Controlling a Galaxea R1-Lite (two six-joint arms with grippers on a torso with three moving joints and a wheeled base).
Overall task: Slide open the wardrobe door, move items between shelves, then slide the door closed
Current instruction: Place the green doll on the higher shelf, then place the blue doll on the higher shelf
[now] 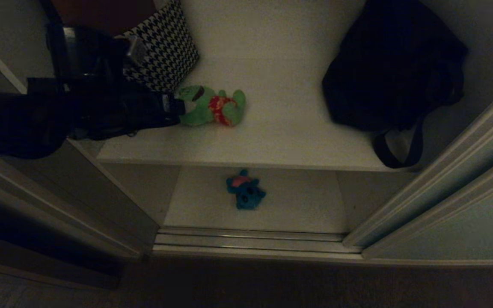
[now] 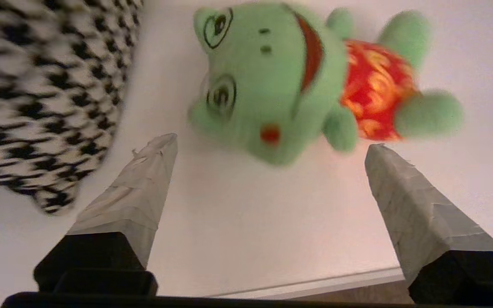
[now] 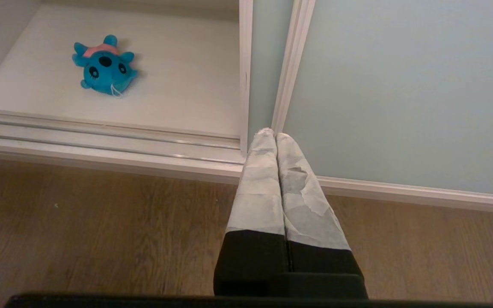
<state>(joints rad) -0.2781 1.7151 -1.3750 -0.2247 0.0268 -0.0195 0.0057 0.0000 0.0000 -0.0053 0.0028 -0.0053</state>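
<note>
The green plush toy (image 1: pixel 212 107) with a red patch lies on the upper white shelf (image 1: pixel 280 145). My left gripper (image 1: pixel 177 109) reaches in from the left and stops just short of the toy's head. In the left wrist view the gripper (image 2: pixel 268 143) is open, with the green toy (image 2: pixel 280 81) just beyond the fingertips and nothing between them. The teal-blue toy (image 1: pixel 245 194) rests on the lower shelf (image 1: pixel 302 209). The sliding wardrobe door (image 1: pixel 456 222) stands pushed to the right. My right gripper (image 3: pixel 275 134) is shut and empty, low over the floor by the door (image 3: pixel 400 85), with the teal toy (image 3: pixel 103 68) off to one side.
A houndstooth bag (image 1: pixel 165 47) stands right behind my left gripper, close to the green toy. A black bag (image 1: pixel 392 64) fills the right of the upper shelf, its strap hanging over the edge. The ribbed floor track (image 1: pixel 250 239) runs along the wardrobe's front, with wooden floor (image 3: pixel 79 231) before it.
</note>
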